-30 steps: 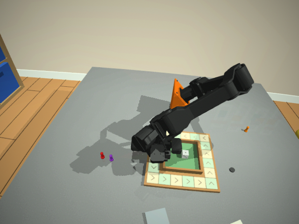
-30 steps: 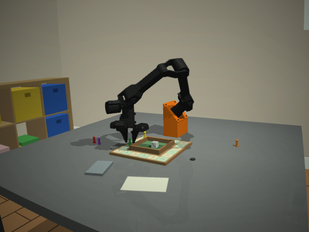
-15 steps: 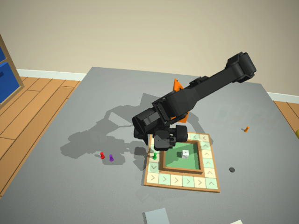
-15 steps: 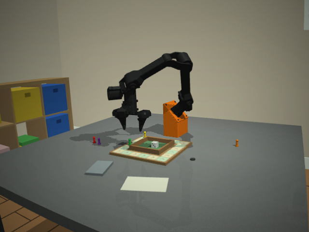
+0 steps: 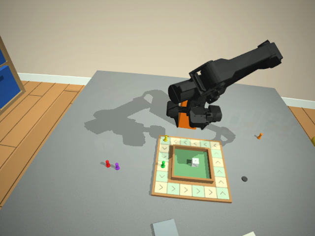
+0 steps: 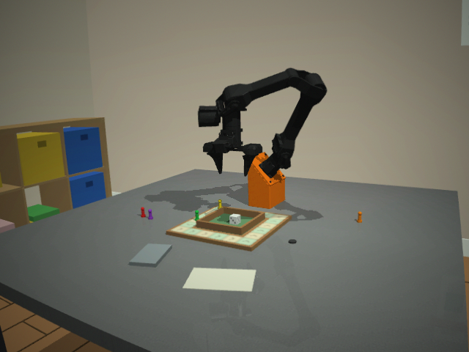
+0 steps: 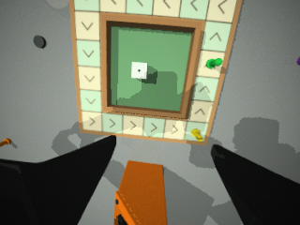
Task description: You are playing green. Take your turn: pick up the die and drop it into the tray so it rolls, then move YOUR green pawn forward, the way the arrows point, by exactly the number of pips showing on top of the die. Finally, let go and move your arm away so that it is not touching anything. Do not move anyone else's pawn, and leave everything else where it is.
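One white cubic die [image 5: 194, 162] [image 6: 234, 218] [image 7: 139, 70], black-pipped

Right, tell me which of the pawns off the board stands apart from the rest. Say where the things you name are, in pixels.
The orange pawn [image 5: 259, 135] [image 6: 359, 217] [image 7: 6, 142]: it stands alone, while the red [image 5: 108, 163] [image 6: 142, 212] and purple [image 5: 117, 166] [image 6: 150, 214] pawns stand side by side.

tool [image 5: 190, 128] [image 6: 232, 174] [image 7: 163, 143]: airborne | tray walls [image 5: 192, 179] [image 6: 218, 226] [image 7: 104, 66]: raised around die [image 5: 195, 162] [image 6: 234, 218] [image 7: 139, 70]
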### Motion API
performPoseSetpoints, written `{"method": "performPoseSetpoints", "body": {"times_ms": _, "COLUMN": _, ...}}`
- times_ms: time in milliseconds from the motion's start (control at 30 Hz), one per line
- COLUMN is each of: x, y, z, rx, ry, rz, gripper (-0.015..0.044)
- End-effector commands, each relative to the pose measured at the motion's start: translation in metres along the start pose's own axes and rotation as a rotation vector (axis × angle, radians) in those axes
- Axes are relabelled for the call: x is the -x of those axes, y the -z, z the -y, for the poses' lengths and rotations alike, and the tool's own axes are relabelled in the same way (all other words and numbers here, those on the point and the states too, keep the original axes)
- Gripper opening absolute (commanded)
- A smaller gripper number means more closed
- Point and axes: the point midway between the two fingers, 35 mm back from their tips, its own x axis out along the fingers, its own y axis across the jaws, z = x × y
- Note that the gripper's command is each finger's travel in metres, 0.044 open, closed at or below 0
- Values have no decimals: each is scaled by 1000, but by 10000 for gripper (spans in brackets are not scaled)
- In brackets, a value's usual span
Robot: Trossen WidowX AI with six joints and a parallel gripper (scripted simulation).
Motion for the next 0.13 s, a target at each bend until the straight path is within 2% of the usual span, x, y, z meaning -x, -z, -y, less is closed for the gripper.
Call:
{"method": "performPoseSetpoints", "body": {"times_ms": 0, "x": 0, "y": -1, "z": 0, "rx": -7, "ry": -5, "rz": 1, "gripper": 440}}
{"method": "performPoseSetpoints", "body": {"times_ms": 100, "x": 0, "y": -1, "z": 0, "rx": -7, "ry": -5, "rz": 1, "gripper": 440}}
